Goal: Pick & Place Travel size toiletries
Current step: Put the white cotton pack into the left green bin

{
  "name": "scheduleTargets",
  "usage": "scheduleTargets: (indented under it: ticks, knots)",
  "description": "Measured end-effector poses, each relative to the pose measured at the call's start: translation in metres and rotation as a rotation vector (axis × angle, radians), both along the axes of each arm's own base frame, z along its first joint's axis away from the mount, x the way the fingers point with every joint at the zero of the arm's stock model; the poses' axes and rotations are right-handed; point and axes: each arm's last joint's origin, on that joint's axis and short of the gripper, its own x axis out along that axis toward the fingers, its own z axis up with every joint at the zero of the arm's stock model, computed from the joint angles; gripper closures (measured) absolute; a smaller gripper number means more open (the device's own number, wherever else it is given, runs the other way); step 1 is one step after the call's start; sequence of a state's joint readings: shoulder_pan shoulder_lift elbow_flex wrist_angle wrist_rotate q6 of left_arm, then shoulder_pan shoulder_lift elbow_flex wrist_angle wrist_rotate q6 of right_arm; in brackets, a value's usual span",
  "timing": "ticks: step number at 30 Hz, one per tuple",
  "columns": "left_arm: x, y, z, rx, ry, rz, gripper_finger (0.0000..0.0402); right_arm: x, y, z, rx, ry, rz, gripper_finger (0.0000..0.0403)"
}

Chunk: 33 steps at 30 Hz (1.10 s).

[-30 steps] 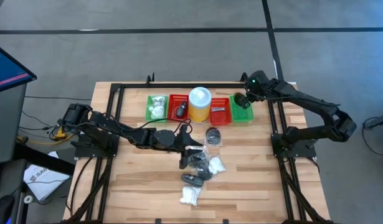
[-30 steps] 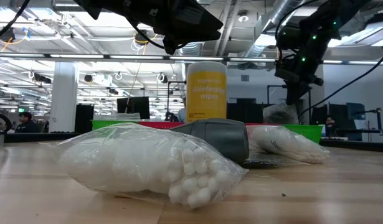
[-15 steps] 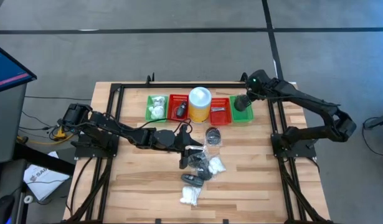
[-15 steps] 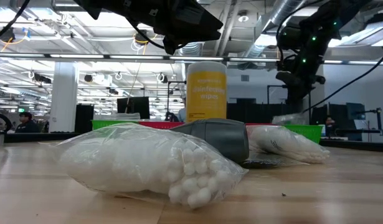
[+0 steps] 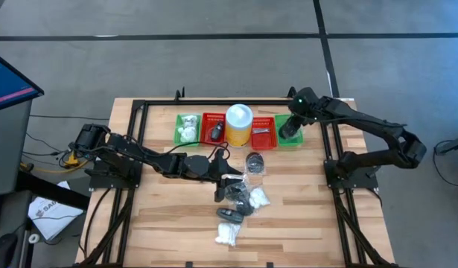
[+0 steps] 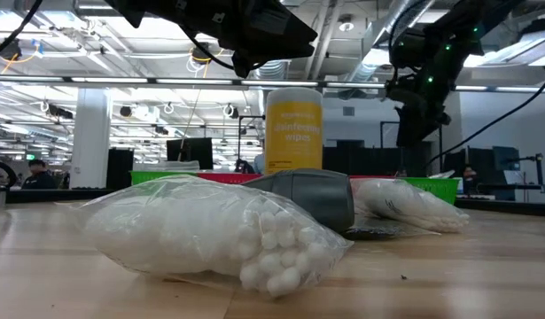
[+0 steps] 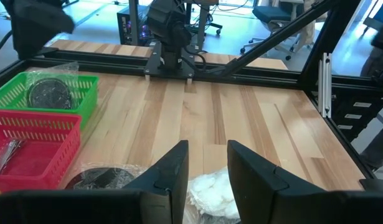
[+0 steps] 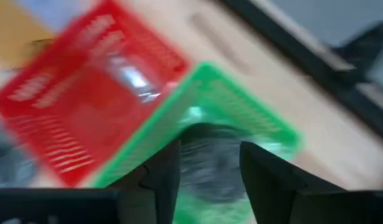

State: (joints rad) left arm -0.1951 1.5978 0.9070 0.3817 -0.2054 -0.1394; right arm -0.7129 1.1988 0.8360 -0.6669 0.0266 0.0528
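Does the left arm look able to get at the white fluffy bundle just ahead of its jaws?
Probably yes: the left gripper hangs with jaws apart, the white bundle right beneath them, nothing lying over it.

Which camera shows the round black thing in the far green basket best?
The left wrist view: the wrapped dark disc lies plainly in the green basket. The right wrist view shows it blurred between the right end effector's open fingers. In the high view that arm covers it, and the low view shows only the basket's edge.
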Motion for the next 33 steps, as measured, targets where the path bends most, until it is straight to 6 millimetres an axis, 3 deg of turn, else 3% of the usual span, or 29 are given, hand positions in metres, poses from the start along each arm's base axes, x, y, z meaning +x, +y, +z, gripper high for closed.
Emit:
scheduleTargets:
  ticks: [8, 18, 33]
  knots:
    - [0.0, 0.0, 0.0, 0.0, 0.0, 0.0, 0.0298, 0.018, 0.035, -0.003, 0.109, 0.005, 0.161, 0.0229]
    - [0.0, 0.0, 0.0, 0.0, 0.0, 0.0, 0.0298, 0.037, 0.077, -0.003, 0.165, -0.011, 0.274, 0.0239]
    - [0.0, 0.0, 0.0, 0.0, 0.0, 0.0, 0.0298, 0.058, 0.174, 0.003, 0.257, -0.129, 0.529, 0.0233]
